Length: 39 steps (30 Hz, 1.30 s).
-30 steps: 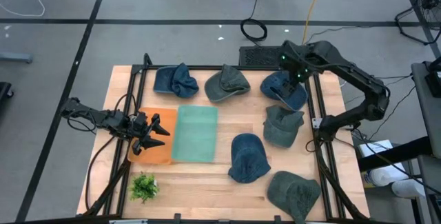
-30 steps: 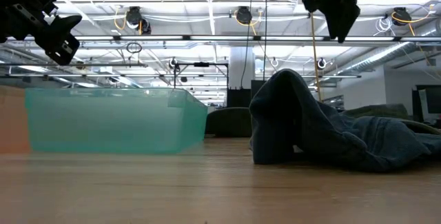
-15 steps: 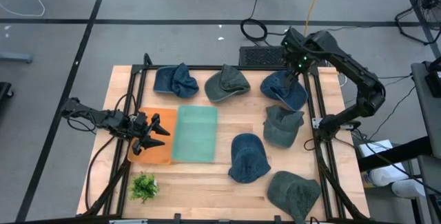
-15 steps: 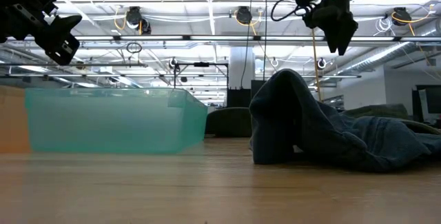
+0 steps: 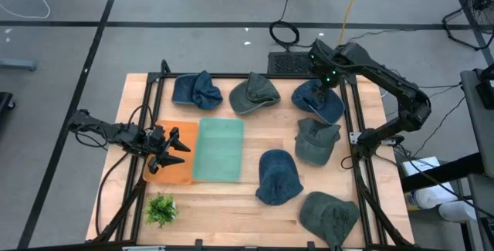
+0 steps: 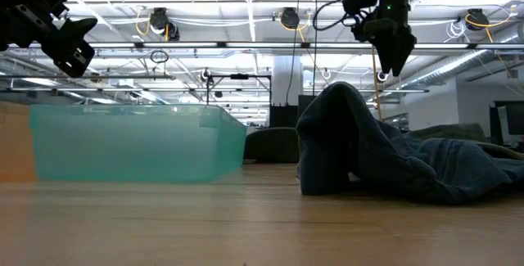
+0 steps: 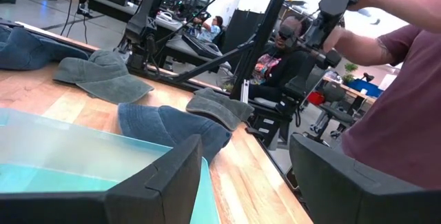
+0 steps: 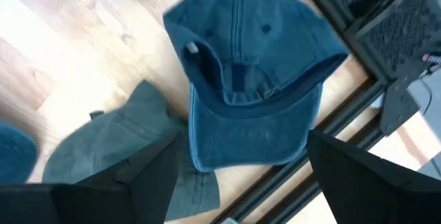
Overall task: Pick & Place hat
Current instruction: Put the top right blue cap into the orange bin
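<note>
right hand open above blue hat | risk: may snag green hat (touching it) | left hand open, waiting

Pale wooden counter, black metal frame rails along its edges. Small green artificial plant at near-left corner. Deep orange rectangular bin on the left, touching the translucent teal plastic bin to its right; the bin also shows in the low view. Black ribbed mat just beyond the far edge, coiled black cable on the grey floor behind it. Yellow cord runs away across the floor. Person in a maroon shirt stands past the counter, arms raised.
</note>
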{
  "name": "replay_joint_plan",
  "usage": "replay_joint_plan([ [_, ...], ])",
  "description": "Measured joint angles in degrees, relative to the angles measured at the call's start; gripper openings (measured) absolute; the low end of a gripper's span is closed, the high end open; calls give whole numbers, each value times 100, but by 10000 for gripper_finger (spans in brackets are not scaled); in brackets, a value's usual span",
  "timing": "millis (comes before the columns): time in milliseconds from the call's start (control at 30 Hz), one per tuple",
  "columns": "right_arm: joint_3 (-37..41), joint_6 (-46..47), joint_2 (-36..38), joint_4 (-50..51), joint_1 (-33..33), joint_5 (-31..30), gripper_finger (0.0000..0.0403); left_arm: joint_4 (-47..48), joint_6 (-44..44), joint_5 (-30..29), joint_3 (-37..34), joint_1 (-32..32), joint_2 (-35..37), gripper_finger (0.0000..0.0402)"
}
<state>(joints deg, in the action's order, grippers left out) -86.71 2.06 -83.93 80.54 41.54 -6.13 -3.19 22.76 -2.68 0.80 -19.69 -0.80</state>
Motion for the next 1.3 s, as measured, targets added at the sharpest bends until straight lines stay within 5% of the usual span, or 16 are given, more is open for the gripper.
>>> replay_joint_plan([
  [1300,3207,370,300,-2936,-397,339,297,-1,0,2,0,-1,2,230],
])
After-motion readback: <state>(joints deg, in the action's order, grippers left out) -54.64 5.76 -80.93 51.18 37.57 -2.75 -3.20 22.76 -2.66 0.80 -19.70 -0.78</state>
